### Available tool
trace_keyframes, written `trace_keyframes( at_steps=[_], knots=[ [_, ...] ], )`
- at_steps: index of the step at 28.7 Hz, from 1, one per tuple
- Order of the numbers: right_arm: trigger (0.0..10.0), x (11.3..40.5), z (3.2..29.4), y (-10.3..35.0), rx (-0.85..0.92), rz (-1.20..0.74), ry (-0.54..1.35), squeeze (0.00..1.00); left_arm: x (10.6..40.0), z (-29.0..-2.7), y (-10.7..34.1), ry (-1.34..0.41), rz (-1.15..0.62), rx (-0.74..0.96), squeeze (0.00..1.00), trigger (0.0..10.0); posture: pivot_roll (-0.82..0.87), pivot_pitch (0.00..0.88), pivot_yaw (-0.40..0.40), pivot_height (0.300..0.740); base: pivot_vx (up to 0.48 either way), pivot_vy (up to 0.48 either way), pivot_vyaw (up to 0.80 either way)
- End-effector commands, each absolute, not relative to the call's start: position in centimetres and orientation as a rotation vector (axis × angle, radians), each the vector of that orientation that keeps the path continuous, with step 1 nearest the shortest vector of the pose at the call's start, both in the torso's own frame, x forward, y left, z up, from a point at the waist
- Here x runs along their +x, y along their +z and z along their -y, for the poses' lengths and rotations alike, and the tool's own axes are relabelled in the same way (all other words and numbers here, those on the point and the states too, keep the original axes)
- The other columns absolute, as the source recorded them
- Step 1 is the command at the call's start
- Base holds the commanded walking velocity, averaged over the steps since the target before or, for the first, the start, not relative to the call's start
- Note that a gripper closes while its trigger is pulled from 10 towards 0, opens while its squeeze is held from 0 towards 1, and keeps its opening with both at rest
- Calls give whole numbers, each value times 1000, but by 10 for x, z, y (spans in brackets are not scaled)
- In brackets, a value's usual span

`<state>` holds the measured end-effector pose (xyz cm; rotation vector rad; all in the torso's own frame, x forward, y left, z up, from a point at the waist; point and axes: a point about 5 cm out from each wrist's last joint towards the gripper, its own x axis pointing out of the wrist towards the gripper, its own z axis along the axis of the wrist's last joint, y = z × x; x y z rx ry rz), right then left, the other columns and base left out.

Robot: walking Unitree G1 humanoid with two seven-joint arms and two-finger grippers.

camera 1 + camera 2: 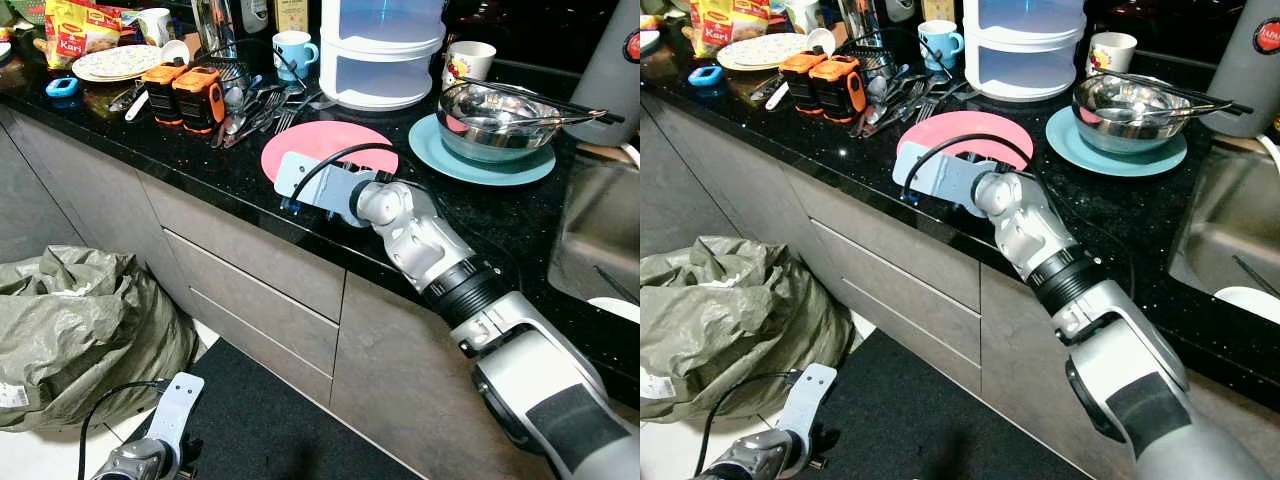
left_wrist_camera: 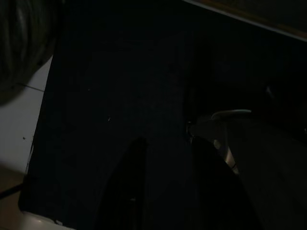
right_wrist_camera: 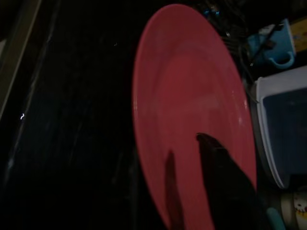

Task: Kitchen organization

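A pink plate (image 1: 330, 140) lies flat on the black counter (image 1: 200, 160), near its front edge. My right arm reaches over that edge, and its wrist (image 1: 310, 180) covers the plate's near rim. In the right wrist view my right gripper (image 3: 184, 143) is open, its black fingers (image 3: 223, 182) spread low over the pink plate (image 3: 187, 86). I cannot tell whether they touch it. My left gripper (image 2: 165, 143) hangs idle near the floor, fingers apart, holding nothing.
Behind the pink plate stand a stacked white container (image 1: 380, 50), a blue mug (image 1: 293, 50) and a pile of cutlery (image 1: 255, 105). A steel bowl (image 1: 495, 115) sits on a teal plate (image 1: 430, 150). Sink (image 1: 600, 230) at right; a grey-green bag (image 1: 80, 330) on the floor.
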<state>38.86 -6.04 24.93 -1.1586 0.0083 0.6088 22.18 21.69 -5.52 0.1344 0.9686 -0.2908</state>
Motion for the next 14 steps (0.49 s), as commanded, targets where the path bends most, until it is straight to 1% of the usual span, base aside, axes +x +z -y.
trace_keyframes(
  at_steps=[1, 8, 11, 12, 14],
  knots=[
    [0, 385, 59, 242, -1194, -34, 629, 0, 215, -218, -59, -288, -991, 123, 0, 10000, 15, 118, 13, 740, 0, 0, 0],
    [0, 384, 61, 241, -1203, -31, 625, 0, 214, -217, -60, -286, -992, 122, 0, 10000, 16, 104, 13, 740, 0, 0, 0],
    [0, 384, 60, 245, -1193, 10, 619, 0, 214, -217, -60, -287, -992, 122, 0, 10000, 16, 104, 13, 740, 0, 0, 0],
    [0, 382, 57, 249, -1143, 53, 623, 0, 214, -217, -60, -287, -993, 122, 0, 10000, 17, 101, 17, 740, 0, 0, 0],
    [0, 381, 55, 250, -1121, 68, 625, 0, 214, -217, -60, -287, -993, 122, 0, 10000, 17, 101, 17, 740, 0, 0, 0]
  ],
)
